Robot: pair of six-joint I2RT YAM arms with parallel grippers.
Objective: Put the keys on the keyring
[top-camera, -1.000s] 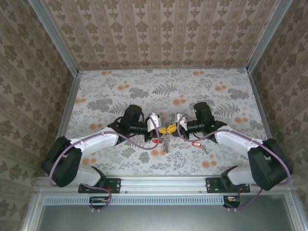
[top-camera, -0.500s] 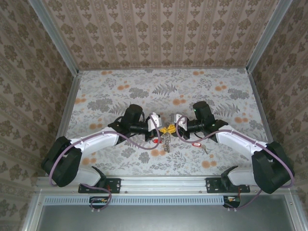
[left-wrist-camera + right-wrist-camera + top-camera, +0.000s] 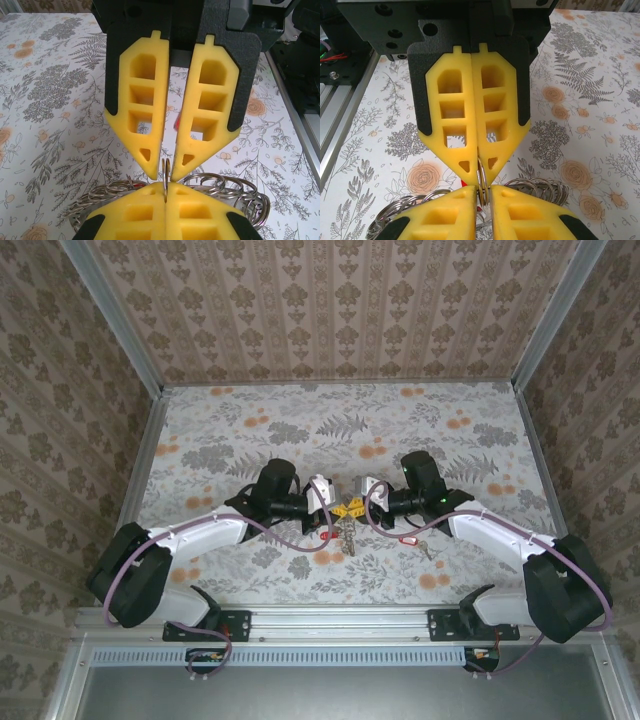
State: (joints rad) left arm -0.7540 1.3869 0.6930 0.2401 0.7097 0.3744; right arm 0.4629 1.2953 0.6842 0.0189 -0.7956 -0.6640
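Over the floral table (image 3: 300,420), the left pincer pinches the keyring (image 3: 344,532).

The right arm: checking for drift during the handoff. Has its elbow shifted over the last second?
Yes. The right arm's elbow has moved slightly toward the near rail and the table's right edge.

Both hands (image 3: 347,510) fingertip to fingertip

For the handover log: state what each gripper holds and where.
The left gripper pinches the keyring at its wire rim; the right gripper is slightly open around it, fingertips meeting.
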